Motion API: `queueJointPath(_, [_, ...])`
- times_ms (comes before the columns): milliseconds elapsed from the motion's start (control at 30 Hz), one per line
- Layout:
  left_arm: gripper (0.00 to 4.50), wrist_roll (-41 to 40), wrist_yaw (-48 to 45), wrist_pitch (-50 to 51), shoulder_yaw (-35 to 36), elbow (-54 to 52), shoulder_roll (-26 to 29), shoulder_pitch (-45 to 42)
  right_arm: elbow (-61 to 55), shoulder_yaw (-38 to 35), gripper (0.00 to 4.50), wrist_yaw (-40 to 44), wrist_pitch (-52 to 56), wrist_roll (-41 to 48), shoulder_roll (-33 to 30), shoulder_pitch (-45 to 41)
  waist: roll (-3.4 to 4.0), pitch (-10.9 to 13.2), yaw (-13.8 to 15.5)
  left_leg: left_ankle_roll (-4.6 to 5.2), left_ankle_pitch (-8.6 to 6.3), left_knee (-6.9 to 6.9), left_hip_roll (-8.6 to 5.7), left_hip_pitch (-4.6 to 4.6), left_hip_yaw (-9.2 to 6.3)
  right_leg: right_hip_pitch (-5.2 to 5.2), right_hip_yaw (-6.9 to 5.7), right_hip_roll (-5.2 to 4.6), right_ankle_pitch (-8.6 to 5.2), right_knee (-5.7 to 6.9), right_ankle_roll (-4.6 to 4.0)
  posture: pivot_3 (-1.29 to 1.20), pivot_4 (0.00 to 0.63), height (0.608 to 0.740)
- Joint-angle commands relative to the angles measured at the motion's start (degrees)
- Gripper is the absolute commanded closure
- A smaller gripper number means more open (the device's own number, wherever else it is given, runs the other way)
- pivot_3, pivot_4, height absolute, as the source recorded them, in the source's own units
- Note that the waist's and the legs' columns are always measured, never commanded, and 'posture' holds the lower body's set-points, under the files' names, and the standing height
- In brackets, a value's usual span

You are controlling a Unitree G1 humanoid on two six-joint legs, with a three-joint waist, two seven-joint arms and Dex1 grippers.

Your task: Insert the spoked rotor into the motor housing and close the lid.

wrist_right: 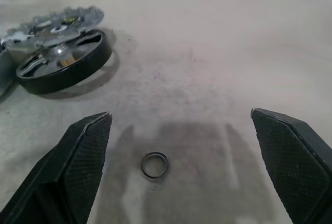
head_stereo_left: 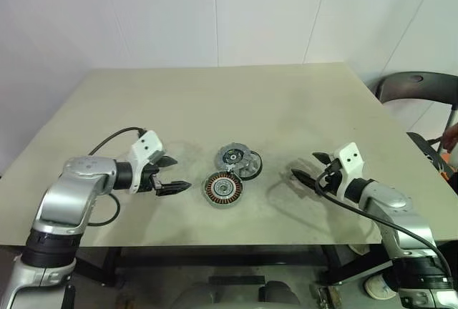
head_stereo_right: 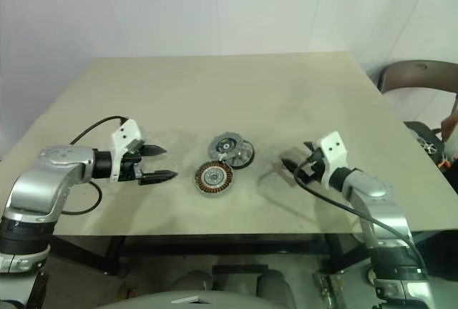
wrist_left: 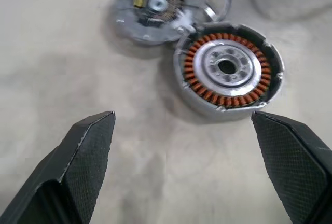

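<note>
Tabletop assembly with no part yet fitted. The motor housing (head_stereo_left: 224, 188), a round silver-grey ring with copper-brown windings around a pale hub, lies flat near the middle of the beige table (head_stereo_left: 215, 101). Just behind it the lid (head_stereo_left: 232, 157), a flat grey-silver disc with a dark centre, rests tilted, partly on top of the spoked rotor (wrist_right: 65, 62), a black-rimmed disc with shiny silver spokes. A small dark washer ring (wrist_right: 155, 165) lies apart on the table, in front of the right gripper (head_stereo_left: 309, 167). The left gripper (head_stereo_left: 174, 174) hovers beside the housing; both grippers stand with jaws wide and carry nothing. The step in hand appears to be picking up the small washer ring with the right gripper. Fitting the rotor is best done by first lifting the overlapping lid aside, then grasping the rotor across its thick rim, keeping it level and centring it over the housing's hub before lowering.
</note>
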Motion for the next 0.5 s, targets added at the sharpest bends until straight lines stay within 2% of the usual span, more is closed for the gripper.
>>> queueJointPath(33, [0.04, -3.0, 0.5, -13.0, 5.5, 1.6, -1.5, 2.9, 0.5, 0.6, 0.00, 0.4, -1.2, -0.3, 0.8, -1.3, 0.01, 0.0, -0.3, 0.00, 0.00, 0.00, 0.00, 0.01, 0.02, 0.01, 0.01, 0.00, 0.05, -0.04, -0.01, 0.00, 0.000, 0.740])
queueJointPath(167, [0.04, -6.2, 2.5, -17.8, 7.3, 2.8, -4.6, 4.3, 3.1, 1.5, 0.00, 0.5, -2.3, -1.2, 1.4, -1.6, -0.01, 0.0, -0.3, 0.00, 0.00, 0.01, 0.01, 0.04, 0.11, 0.03, 0.05, 0.03, 0.14, -0.07, -0.05, 0.00, 0.000, 0.740])
queueJointPath(500, [0.04, -13.1, 1.7, -15.5, 6.0, 3.4, -3.7, 4.2, 8.9, 3.1, 0.00, 1.0, -5.3, -2.7, 3.7, -3.3, 0.01, -0.1, -0.5, -0.07, 0.04, 0.01, 0.29, 0.08, 0.20, 0.01, 0.13, 0.30, 0.31, -0.07, -0.17, 0.00, 0.000, 0.740])
